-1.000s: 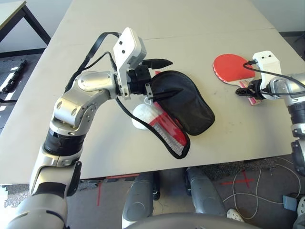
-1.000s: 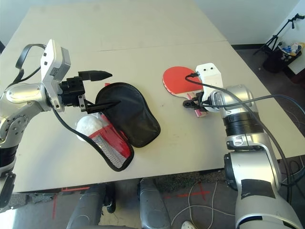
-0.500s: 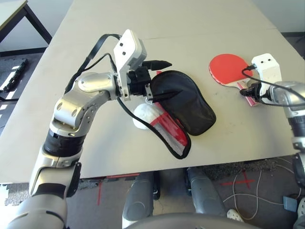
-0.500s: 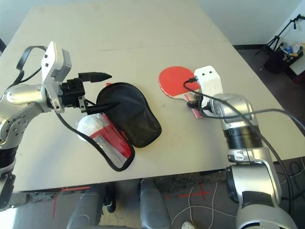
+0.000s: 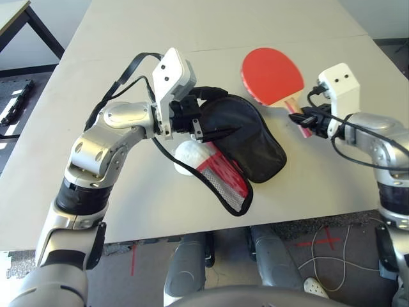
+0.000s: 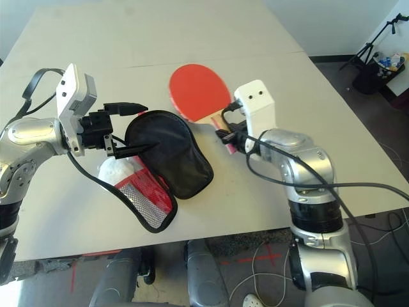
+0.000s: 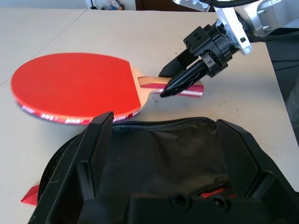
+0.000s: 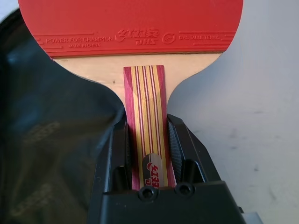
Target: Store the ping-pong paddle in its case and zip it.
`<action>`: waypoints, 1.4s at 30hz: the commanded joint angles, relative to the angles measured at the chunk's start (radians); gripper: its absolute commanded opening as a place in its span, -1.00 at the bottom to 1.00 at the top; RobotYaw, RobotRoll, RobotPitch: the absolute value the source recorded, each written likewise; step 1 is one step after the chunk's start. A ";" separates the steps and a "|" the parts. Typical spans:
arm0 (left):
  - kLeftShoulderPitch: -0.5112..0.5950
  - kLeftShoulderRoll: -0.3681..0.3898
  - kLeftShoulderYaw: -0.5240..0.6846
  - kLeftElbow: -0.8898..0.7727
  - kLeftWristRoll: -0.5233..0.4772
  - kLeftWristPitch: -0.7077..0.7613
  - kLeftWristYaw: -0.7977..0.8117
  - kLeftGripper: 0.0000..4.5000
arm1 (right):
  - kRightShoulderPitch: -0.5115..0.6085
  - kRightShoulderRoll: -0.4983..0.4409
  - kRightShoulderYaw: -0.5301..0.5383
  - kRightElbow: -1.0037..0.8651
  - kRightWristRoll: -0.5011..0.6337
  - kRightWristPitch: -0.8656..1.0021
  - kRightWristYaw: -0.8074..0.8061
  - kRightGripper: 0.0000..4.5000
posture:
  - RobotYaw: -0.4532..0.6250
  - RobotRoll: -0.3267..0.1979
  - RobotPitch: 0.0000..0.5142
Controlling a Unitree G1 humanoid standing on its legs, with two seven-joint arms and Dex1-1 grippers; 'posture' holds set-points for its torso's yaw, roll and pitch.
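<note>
Pale beige desk [image 5: 128,192] w/ a matte surface and a seam line across the upper part of the head views. Centre frame lies the case [image 5: 246,137]: soft fabric, paddle-shaped, flopped open so its black lining faces up, zipper teeth along the edge. Its red outer flap w/ light grey mesh pocket [image 5: 225,182] trails toward lower centre. A whitish soft pouch [image 5: 190,157] is tucked beside and partly under that flap.

Left end effector [image 5: 216,110], left of centre, is spread wide: one black finger above the case's rim, the other over the opening, clear of the lining.

Ping-pong paddle [image 5: 271,75] sits in upper centre-right, held off the desk just beyond the case's far edge. Round, smooth red rubber face; pale wood neck; striped red-and-tan handle w/ a small red logo badge. Right end effector [image 8: 148,140] is clamped on the handle's sides, fingers [image 8: 180,142] flat against the wood. White camera block [image 5: 339,86] and black cables ride on the right wrist.
</note>
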 commanded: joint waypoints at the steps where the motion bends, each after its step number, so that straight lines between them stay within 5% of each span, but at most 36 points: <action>1: 0.016 0.005 -0.007 -0.036 0.000 0.017 0.002 1.00 | 0.000 0.059 0.048 -0.084 0.032 0.098 -0.038 -0.50 | -0.28 0.25 -0.10; 23: 0.008 -0.003 -0.006 -0.063 -0.004 0.057 0.017 1.00 | -0.054 0.184 0.142 0.005 0.048 0.325 -0.150 -0.50 | -0.25 0.25 -0.04; 34: 0.014 0.004 0.003 -0.072 -0.005 0.063 0.022 1.00 | -0.039 -0.003 0.063 -0.054 0.197 0.326 -0.001 0.99 | -0.23 0.25 -0.05; 42: 0.028 0.019 0.015 -0.073 -0.003 0.053 0.020 1.00 | -0.022 -0.136 0.073 -0.013 0.243 0.229 0.076 0.99 | -0.22 0.25 -0.05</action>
